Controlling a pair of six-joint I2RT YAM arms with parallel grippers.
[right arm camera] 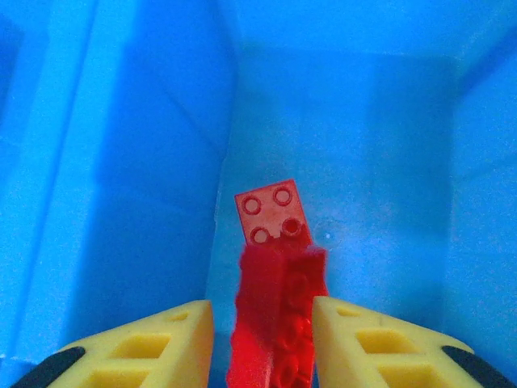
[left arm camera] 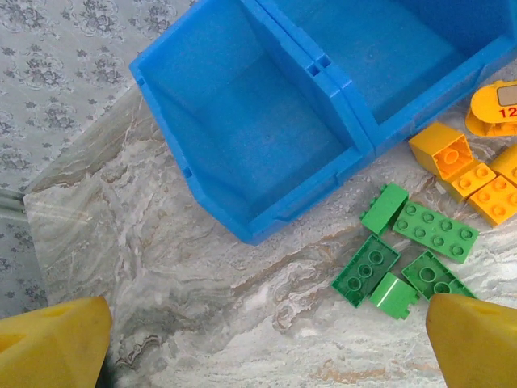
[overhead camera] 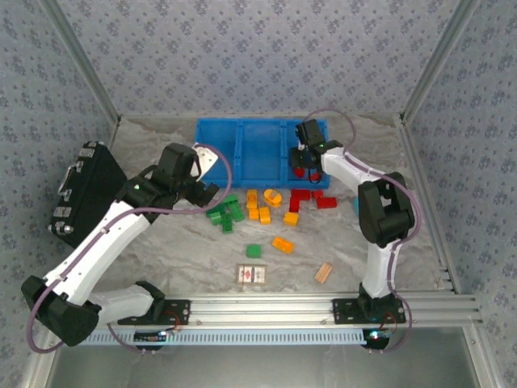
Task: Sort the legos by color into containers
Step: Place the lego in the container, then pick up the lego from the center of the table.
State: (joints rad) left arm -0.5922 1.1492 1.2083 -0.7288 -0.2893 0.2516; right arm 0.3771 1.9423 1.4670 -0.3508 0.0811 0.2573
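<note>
Containers [overhead camera: 262, 149]: 3 joined blue bins making one long tray, at the far edge of the bench [overhead camera: 161, 259], approx mid. Right hand [right arm camera: 262, 305] is down inside the right-end bin, pointing at its floor. Jaws are narrow w/ a red brick [right arm camera: 279, 323] upright between them, blurred. It meets one finger and there's a thin gap at the other, so can't tell if it's gripped or loose. A 2nd red brick [right arm camera: 272, 212], 2x2 w/ studs up, lies flat on the bin floor just beyond it.

Left hand [left arm camera: 265, 311] hangs over bare bench just in front of the left-end bin [left arm camera: 242, 121], jaws wide.

Other legos lie on the bench in front of the tray, roughly grouped by color. Green group [overhead camera: 226, 214] is in front of the seam between left + mid bins; wrist cam shows 5 pcs there, packed close, incl. one long 2x4 brick [left arm camera: 436, 232]. Orange-yellow group [overhead camera: 260, 206] sits just right of the greens, in front of the mid bin. Red group [overhead camera: 311, 198] is in front of the right-end bin. Two strays lie nearer the near edge: a green one [overhead camera: 254, 250] + an orange one [overhead camera: 283, 244], close but apart.

Misc: black case [overhead camera: 85, 190] at the left edge, tilted. Printed card [overhead camera: 252, 274] + wooden block [overhead camera: 324, 272] lie by the near edge, apart from each other.
</note>
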